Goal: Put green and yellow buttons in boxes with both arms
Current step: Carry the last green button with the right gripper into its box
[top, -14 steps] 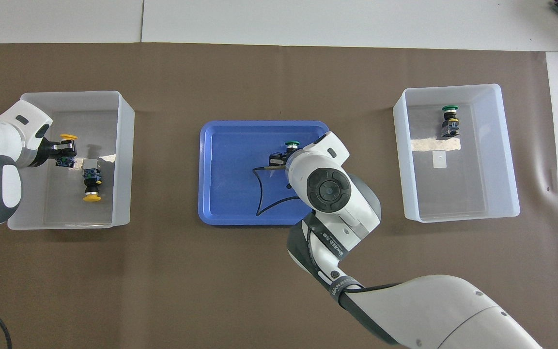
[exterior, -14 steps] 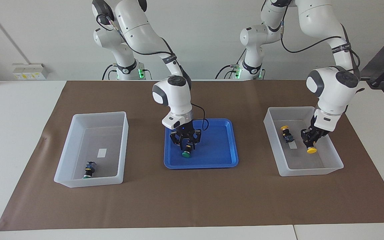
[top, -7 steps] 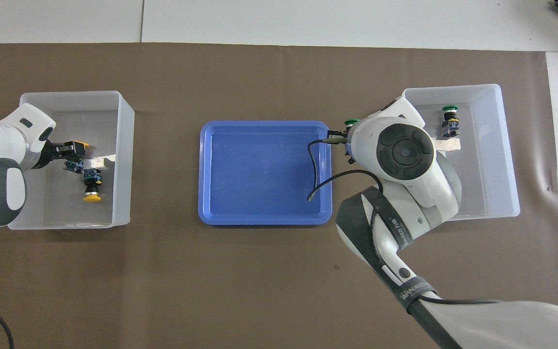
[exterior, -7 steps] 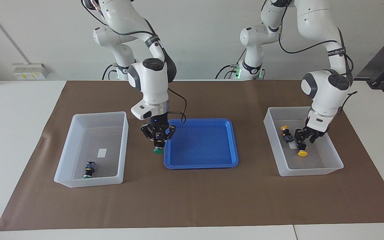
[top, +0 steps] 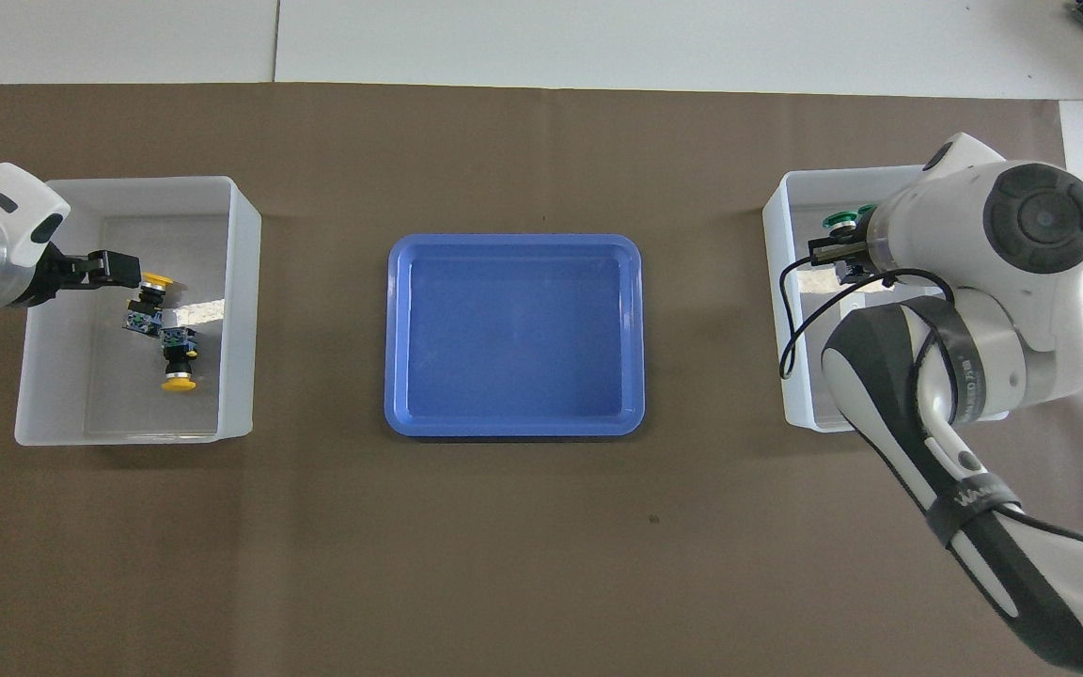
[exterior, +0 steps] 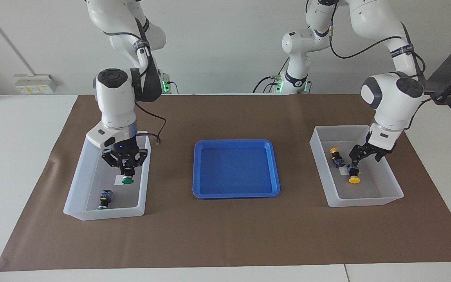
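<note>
Translucent plastic boxes [exterior: 92, 152], glossy tray [exterior: 272, 172]

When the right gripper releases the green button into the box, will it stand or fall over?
The held green button is sideways in the right gripper, and its round cap is wider than its body, so it probably tips and may roll slightly. The other green button in this box already lies sideways.
</note>
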Robot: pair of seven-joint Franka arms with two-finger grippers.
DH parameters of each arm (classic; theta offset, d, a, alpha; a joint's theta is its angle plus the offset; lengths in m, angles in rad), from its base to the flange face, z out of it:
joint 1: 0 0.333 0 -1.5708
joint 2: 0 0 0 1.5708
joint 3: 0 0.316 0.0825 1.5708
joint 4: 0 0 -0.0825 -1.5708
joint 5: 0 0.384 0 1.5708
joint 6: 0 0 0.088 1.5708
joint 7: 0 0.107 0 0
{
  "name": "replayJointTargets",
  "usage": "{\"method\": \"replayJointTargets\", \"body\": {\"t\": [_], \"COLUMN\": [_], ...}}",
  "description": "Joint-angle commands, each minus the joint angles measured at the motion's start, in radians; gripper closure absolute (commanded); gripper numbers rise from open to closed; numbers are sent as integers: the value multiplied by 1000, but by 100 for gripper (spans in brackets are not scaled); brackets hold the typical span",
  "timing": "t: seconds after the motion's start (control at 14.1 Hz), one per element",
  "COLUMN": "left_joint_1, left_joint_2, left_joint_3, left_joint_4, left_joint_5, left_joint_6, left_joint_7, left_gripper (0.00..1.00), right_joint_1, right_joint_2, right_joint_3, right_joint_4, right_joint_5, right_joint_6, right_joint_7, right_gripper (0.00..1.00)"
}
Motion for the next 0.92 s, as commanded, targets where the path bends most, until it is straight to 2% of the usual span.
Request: {"method": "replayJointTargets", "body": {"t": [0.0, 0.28, 0.43, 0.71, 0.78, 0.85], "left_joint_1": [-18, -39, -85, -127, -120, -114], "left_joint_2": [-18, -135, -170, -201, -204, -206], "left_joint_3": [-22, -86, -89, -91, -89, -86], "left_joint_4": [103, 96, 84, 93, 108, 142], "left_joint_5": [17, 11, 5, -68, -82, -90], "left_joint_6": [-184, -359, -424, -447, -467, -499], "left_joint_7": [26, 41, 40, -17, -19, -19], "left_gripper": [0, 0, 0, 0, 0, 0], "right_joint_1": [-48, -69, -92, -117, -126, -135], "right_joint_2": [43, 135, 169, 203, 204, 204], "right_joint_3": [14, 14, 14, 14, 14, 12], "right_joint_4": [-8, -8, -8, -8, -9, -12], "right_joint_5": [47, 47, 50, 55, 55, 55], "right_joint_6": [27, 177, 237, 301, 311, 319], "right_joint_7": [-96, -100, -92, -87, -75, -57], "right_gripper": [100, 100, 100, 100, 92, 57]}}
